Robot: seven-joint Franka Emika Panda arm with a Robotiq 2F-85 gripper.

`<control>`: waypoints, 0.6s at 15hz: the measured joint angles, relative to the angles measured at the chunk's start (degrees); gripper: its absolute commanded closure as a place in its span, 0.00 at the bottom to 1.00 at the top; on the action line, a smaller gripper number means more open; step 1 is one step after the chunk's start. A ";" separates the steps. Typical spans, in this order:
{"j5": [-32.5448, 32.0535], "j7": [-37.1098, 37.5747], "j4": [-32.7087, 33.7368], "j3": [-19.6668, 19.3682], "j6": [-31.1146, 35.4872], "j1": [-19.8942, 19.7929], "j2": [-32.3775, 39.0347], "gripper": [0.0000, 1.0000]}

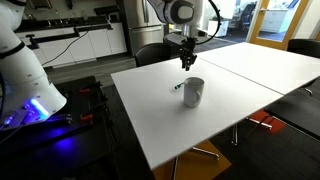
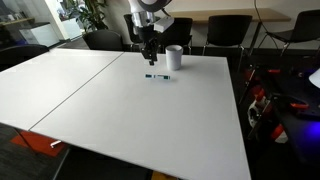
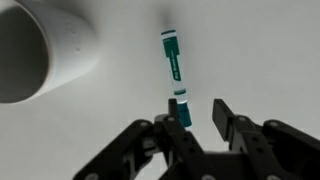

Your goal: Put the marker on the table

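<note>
The marker [image 3: 176, 75] is slim, teal and white, and lies flat on the white table [image 3: 260, 50]. It shows in both exterior views [image 1: 177, 87] [image 2: 157, 76], just beside the white cup [image 1: 193, 92] [image 2: 175, 57]. My gripper [image 3: 197, 115] is open and empty. It hovers a little above the table [image 1: 150, 110] over the marker's near end, which shows by the inner side of one finger. In both exterior views the gripper [image 1: 188, 62] [image 2: 148, 58] hangs apart from the marker. The cup [image 3: 35, 50] fills the top left of the wrist view.
Dark chairs [image 1: 152, 53] [image 2: 228, 30] stand around the table, whose seam [image 2: 80, 85] runs across it. My arm's white base with blue light [image 1: 30, 95] stands beside the table, near cables on the floor [image 2: 275, 105]. A dark counter with white cabinets [image 1: 80, 40] lies behind.
</note>
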 measured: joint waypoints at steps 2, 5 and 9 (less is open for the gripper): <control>-0.52 0.16 2.15 -0.39 -1.75 0.46 1.42 0.12; -1.56 1.23 2.99 -1.35 -1.89 1.07 1.93 0.00; -3.23 1.95 2.45 -2.55 -0.13 1.66 1.35 0.00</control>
